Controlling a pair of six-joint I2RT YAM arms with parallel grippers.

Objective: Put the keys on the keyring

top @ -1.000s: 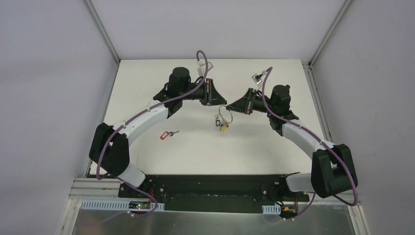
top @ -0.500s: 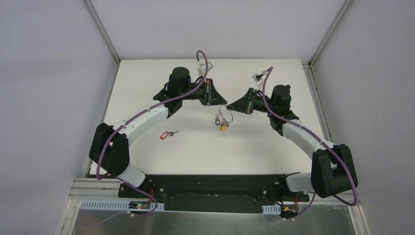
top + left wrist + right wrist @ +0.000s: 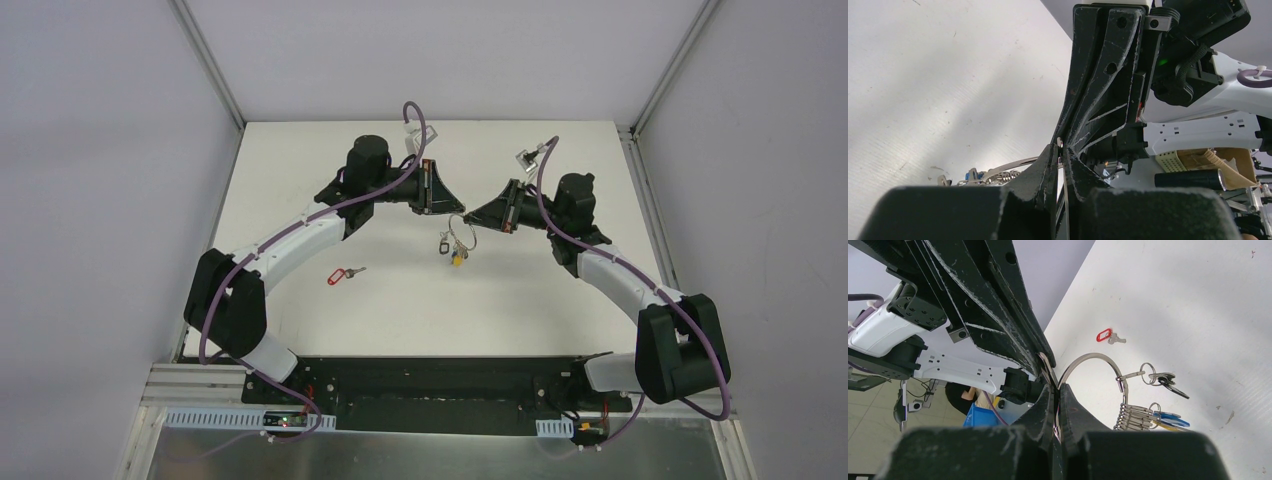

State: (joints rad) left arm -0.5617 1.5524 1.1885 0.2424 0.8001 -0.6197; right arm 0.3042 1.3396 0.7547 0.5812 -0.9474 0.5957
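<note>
The keyring (image 3: 458,237) is held in the air between both grippers, above the middle of the table. In the right wrist view it is a thin silver ring (image 3: 1096,358) with a bunch of silver keys (image 3: 1134,418), a blue tag (image 3: 1168,416) and a yellow tag. The black-tagged key (image 3: 1170,384) hangs from the ring by a small loop. My right gripper (image 3: 1055,386) is shut on the ring's left arc. My left gripper (image 3: 1061,150) is shut on the ring (image 3: 1013,165) from the other side. The red-tagged key (image 3: 345,273) lies loose on the table, also in the right wrist view (image 3: 1108,336).
The white table (image 3: 300,200) has metal frame posts (image 3: 210,60) at its back corners. The two grippers' tips (image 3: 460,217) almost touch. The arm bases sit on a black bar (image 3: 440,380) at the near edge.
</note>
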